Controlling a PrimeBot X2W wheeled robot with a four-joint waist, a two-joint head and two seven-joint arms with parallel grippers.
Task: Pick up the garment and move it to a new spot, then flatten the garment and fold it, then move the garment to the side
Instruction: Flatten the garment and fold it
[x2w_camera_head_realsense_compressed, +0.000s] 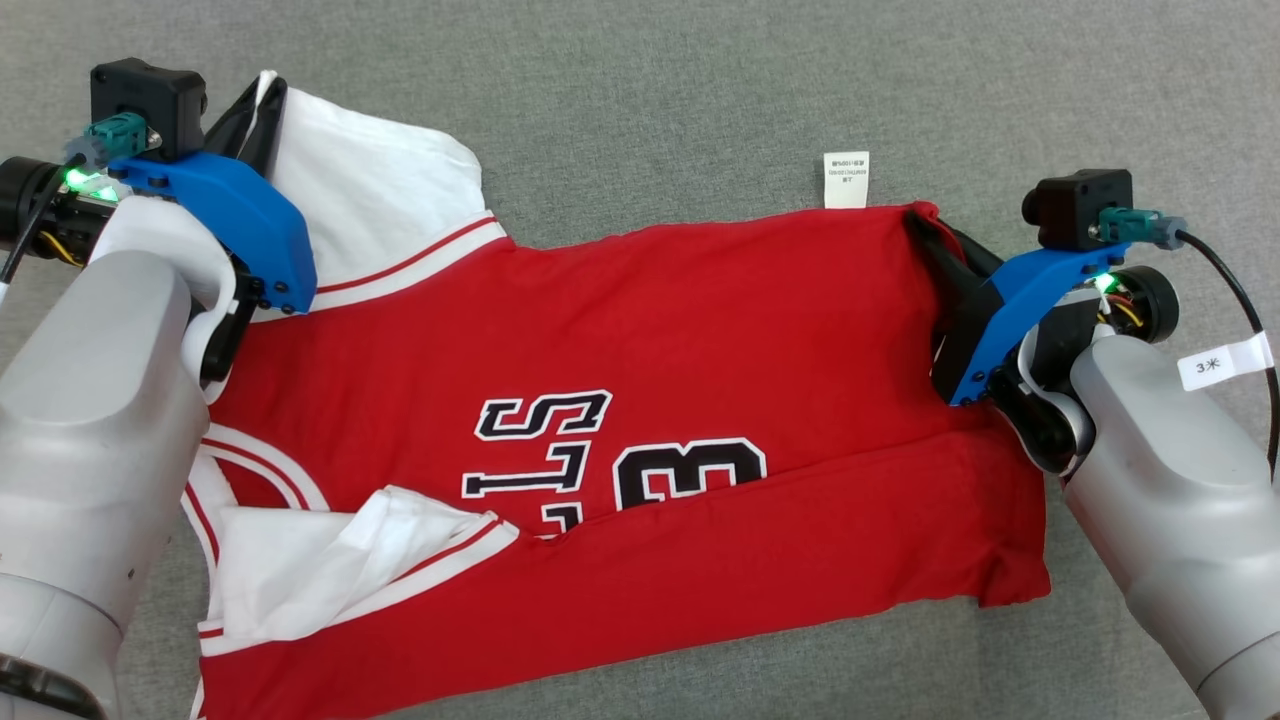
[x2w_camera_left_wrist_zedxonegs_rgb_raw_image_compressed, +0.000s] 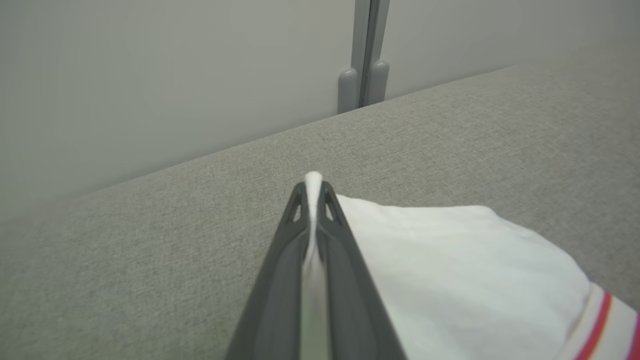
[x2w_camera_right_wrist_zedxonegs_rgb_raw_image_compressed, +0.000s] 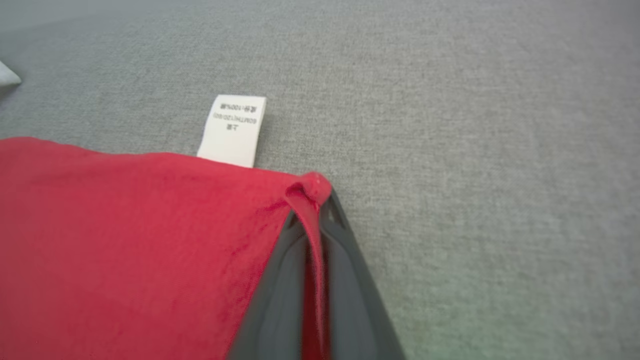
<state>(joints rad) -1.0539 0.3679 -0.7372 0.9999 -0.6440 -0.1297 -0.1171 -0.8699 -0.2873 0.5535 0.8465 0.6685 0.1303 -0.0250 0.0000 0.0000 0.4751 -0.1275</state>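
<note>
The red garment (x2w_camera_head_realsense_compressed: 620, 400) lies spread across the grey fabric surface (x2w_camera_head_realsense_compressed: 640, 90), its long side running left to right. Along its near edge a band of red cloth is folded over towards the middle and covers the lower part of the black-and-white lettering (x2w_camera_head_realsense_compressed: 610, 455). At the near left, a white piece with red trim (x2w_camera_head_realsense_compressed: 330, 570) lies crumpled on top. Farther back, the left tool (x2w_camera_head_realsense_compressed: 262, 100) is closed tight on the white far-left corner of the garment, a sliver of white cloth pinched between its fingers. The right tool (x2w_camera_head_realsense_compressed: 928, 228) is likewise closed on the red far-right corner, the cloth bunched at its tips. Just beyond the far edge, near the right tool, a white care label (x2w_camera_head_realsense_compressed: 846, 180) lies flat on the surface. Past the surface's far side stands a pale wall (x2w_camera_left_wrist_zedxonegs_rgb_raw_image_compressed: 150, 75).
</note>
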